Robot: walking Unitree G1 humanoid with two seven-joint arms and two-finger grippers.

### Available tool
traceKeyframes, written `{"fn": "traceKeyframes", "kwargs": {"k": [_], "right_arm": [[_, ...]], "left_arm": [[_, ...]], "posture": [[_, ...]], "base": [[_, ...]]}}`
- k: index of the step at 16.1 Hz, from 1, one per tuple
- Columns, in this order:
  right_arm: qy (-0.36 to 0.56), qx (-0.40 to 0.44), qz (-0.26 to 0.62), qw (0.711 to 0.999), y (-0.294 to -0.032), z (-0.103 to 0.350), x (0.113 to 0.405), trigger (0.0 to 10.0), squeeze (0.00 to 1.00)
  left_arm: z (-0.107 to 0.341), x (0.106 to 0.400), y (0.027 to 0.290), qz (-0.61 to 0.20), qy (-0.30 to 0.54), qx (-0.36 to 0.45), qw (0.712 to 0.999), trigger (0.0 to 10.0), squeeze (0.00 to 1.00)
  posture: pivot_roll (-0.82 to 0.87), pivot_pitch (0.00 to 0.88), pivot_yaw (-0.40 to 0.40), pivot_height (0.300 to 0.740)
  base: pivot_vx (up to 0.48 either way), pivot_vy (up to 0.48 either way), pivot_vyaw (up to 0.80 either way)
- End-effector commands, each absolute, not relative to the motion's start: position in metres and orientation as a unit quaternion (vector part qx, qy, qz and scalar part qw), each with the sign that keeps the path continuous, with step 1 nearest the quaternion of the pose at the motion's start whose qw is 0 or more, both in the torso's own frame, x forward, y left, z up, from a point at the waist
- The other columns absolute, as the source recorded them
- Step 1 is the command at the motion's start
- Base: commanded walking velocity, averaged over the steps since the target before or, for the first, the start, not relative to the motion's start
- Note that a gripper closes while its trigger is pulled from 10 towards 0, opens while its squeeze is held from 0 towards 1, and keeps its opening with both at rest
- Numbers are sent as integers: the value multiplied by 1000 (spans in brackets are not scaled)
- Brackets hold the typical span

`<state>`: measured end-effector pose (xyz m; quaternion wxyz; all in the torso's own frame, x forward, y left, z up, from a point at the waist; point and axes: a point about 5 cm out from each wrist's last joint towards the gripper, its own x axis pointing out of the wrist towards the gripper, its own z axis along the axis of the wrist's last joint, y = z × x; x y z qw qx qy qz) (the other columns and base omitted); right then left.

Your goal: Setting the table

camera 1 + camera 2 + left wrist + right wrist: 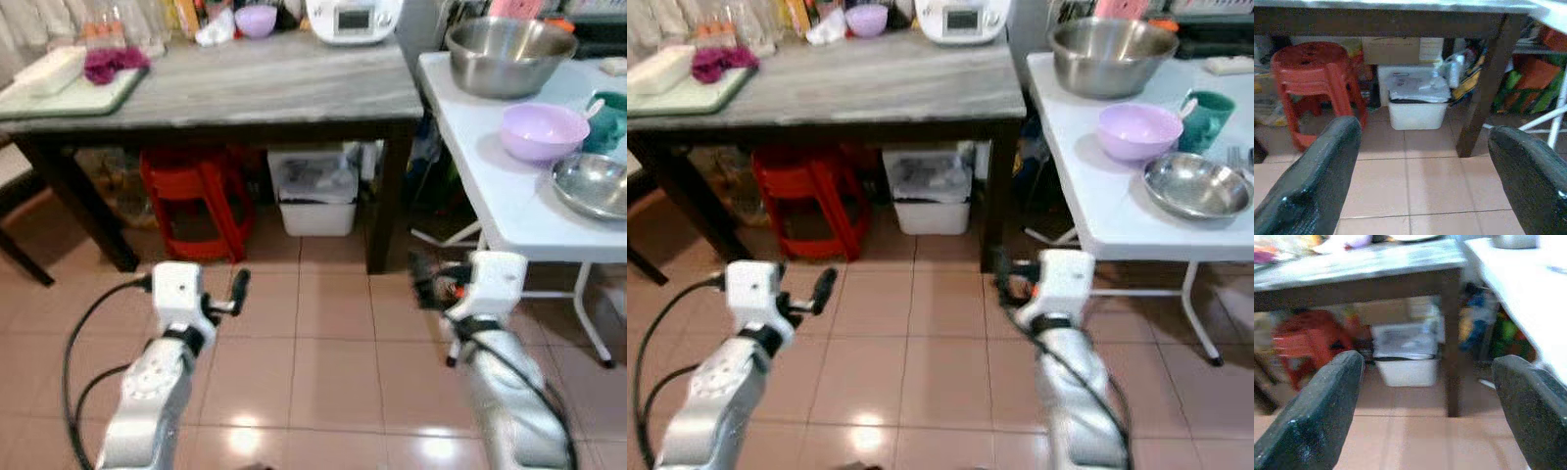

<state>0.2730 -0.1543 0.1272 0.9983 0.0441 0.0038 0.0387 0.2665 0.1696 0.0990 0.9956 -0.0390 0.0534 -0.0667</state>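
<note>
Tiled floor fills the foreground while the white surface [509, 211] at two o'clock carries a lavender bowl [544, 130] and steel bowls, so with the left claw [1415, 176] and right claw [1425, 406] both wide and empty, approach likely comes before any grasp.

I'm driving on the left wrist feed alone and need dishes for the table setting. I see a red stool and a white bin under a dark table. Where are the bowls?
Observer: A lilac bowl sits on the white folding table to the robot's right.
Operator: Anything else there?
Observer: A big steel bowl at the far end, and a shallow steel dish nearest.
Operator: Right gripper free?
Observer: Yes, the right gripper is open and holds nothing.
</note>
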Motion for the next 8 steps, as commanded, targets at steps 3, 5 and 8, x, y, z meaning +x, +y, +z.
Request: {"fn": "traceKeyframes", "kwargs": {"k": [3, 5, 8], "right_arm": [[-8, 36, 26, 999, -161, 135, 272, 10000, 0], [-7, 37, 22, 999, -162, 136, 272, 10000, 0], [0, 42, 31, 999, -159, 134, 272, 10000, 0]], "left_arm": [[107, 268, 168, -69, 41, -42, 996, 10000, 0], [108, 268, 167, -71, 38, -43, 996, 10000, 0], [107, 266, 167, -72, 40, -46, 996, 10000, 0]], "posture": [[-123, 100, 67, 740], [-122, 103, 67, 740], [-119, 104, 67, 740]], "base": [[0, -321, 0], [0, -322, 0], [0, -320, 0]]}}
